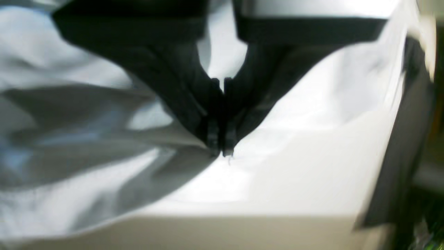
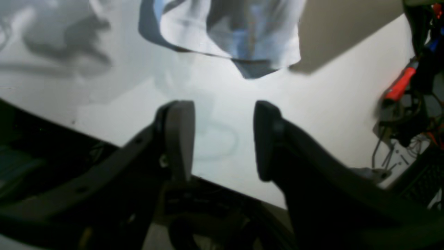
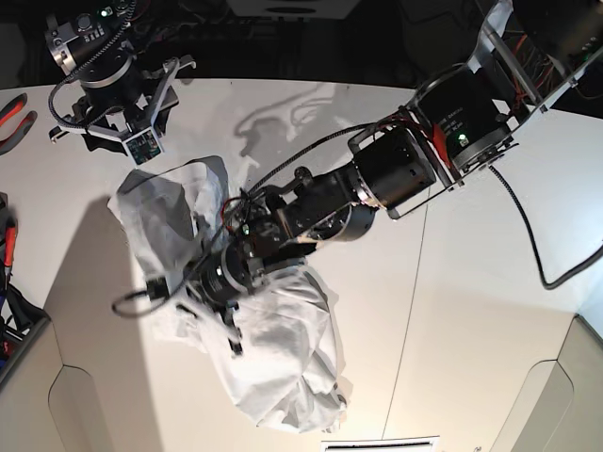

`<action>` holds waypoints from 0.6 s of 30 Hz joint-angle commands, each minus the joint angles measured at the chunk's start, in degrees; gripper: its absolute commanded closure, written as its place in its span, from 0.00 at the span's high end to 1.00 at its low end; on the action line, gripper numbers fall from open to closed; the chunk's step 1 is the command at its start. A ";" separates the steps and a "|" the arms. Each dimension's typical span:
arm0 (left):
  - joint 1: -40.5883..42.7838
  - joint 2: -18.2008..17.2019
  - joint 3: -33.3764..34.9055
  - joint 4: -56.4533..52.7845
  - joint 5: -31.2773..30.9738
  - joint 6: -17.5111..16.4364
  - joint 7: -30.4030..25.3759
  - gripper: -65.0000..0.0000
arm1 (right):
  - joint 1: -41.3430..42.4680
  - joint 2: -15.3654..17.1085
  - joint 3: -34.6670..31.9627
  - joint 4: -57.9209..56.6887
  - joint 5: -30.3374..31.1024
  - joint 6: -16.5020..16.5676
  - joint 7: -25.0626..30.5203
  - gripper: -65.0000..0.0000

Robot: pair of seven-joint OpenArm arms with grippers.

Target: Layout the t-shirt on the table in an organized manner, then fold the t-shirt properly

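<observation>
The white t-shirt (image 3: 273, 348) lies crumpled on the white table (image 3: 471, 282), from the left middle to the front centre. My left gripper (image 3: 219, 318) reaches across onto its middle. In the left wrist view the left gripper (image 1: 220, 147) has its jaws closed and pinches a fold of the t-shirt (image 1: 86, 139), blurred, near the table's edge. My right gripper (image 3: 141, 143) hangs at the back left, beyond the shirt. In the right wrist view the right gripper (image 2: 222, 139) is open and empty above the bare table (image 2: 329, 104), with a t-shirt (image 2: 225, 31) edge ahead of it.
Red-handled pliers (image 3: 14, 108) lie at the table's left edge, and a red-handled tool (image 2: 399, 83) with cables shows in the right wrist view. A dark seam line (image 3: 405, 311) crosses the table. Beige cut-out corners (image 3: 94, 405) are at the front.
</observation>
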 commanded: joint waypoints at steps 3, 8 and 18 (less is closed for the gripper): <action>-4.00 -1.46 -13.64 8.11 -4.50 0.68 2.43 0.00 | 1.38 0.31 0.22 0.98 1.16 -0.44 1.09 0.41; -7.67 -8.92 -38.75 16.55 -13.22 -3.76 7.43 0.00 | 2.32 0.31 0.22 0.96 3.58 -0.44 1.16 0.41; -6.62 -28.94 -68.08 10.38 -18.43 -4.55 8.37 0.00 | 2.62 0.31 0.22 0.96 3.61 -0.44 2.56 0.41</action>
